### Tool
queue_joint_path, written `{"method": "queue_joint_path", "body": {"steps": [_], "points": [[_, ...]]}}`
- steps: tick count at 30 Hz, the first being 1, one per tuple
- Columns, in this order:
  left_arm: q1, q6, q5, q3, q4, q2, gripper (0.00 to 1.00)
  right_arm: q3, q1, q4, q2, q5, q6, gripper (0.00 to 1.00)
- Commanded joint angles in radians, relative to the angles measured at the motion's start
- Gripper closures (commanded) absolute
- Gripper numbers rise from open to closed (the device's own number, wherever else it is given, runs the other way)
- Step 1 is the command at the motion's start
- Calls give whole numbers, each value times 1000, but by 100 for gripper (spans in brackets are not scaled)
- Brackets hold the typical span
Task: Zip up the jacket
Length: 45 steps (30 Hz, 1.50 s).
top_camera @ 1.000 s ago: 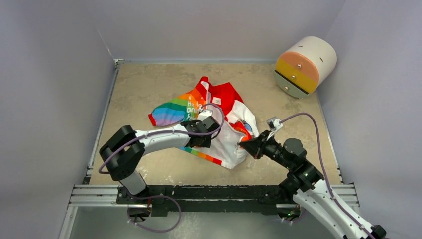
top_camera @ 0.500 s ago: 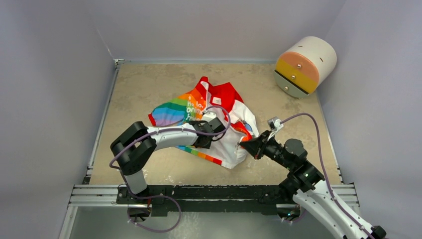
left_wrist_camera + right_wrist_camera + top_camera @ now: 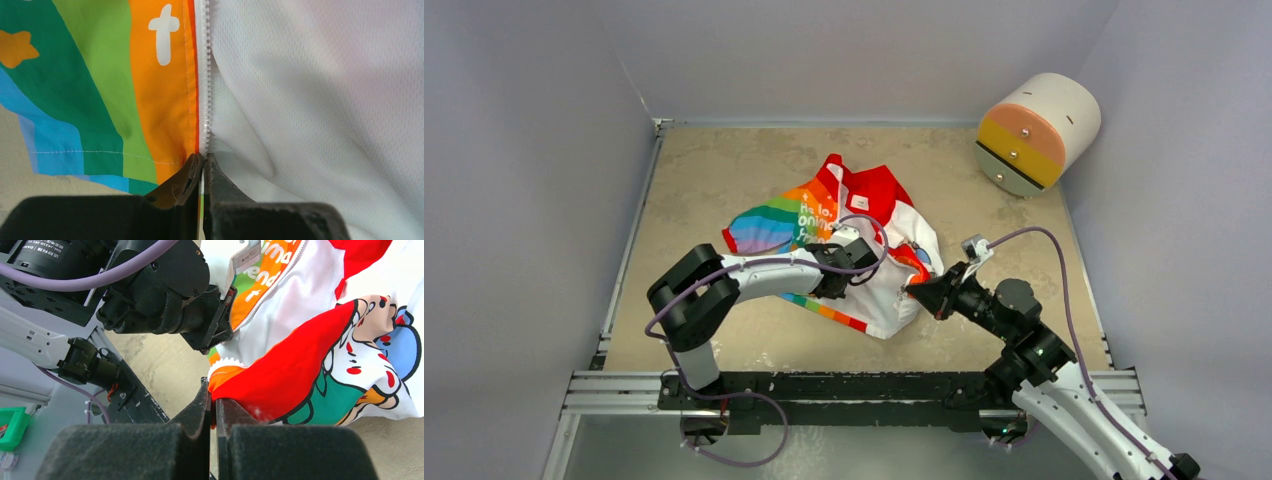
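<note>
The jacket (image 3: 874, 215) lies crumpled mid-table, red hood at the back, rainbow sleeve to the left, white lining showing. My left gripper (image 3: 852, 270) is shut on the jacket's front edge. In the left wrist view its jaws (image 3: 202, 162) pinch the bottom of the white zipper tape (image 3: 203, 75), between the orange lettered panel (image 3: 160, 90) and the white mesh lining (image 3: 320, 100). My right gripper (image 3: 916, 290) is shut on the other front edge. In the right wrist view it (image 3: 214, 397) holds red and orange fabric (image 3: 280, 375) with a cartoon print beside it. The zipper slider is not visible.
A round white, pink and yellow container (image 3: 1036, 132) lies on its side at the back right corner. Grey walls enclose the table on three sides. The left arm's wrist (image 3: 165, 295) sits close to the left of the right gripper.
The left arm's elbow swung right and forward while its gripper closed on the zipper edge, shifting slightly right. The right arm has not moved.
</note>
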State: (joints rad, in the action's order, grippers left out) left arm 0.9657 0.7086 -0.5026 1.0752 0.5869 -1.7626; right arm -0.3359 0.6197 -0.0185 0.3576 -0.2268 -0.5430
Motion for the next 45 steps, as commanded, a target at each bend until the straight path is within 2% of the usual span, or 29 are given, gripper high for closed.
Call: {"method": "queue_joint_path", "body": {"steps": [1,21,34,45], "points": [[7,-26,-22,28,6,22,100,-8,-4,27,-8,-5,-6,100],[35,10,-12,-36,63,174,100,-5,-5,63,40,20,-18,100],[88,74,68,-183,46,272,100,31,-5,391,368,-85,-34,100],[156,162,163,-308,-20,347,100,28,-4,492,541,-72,-45,100]]}}
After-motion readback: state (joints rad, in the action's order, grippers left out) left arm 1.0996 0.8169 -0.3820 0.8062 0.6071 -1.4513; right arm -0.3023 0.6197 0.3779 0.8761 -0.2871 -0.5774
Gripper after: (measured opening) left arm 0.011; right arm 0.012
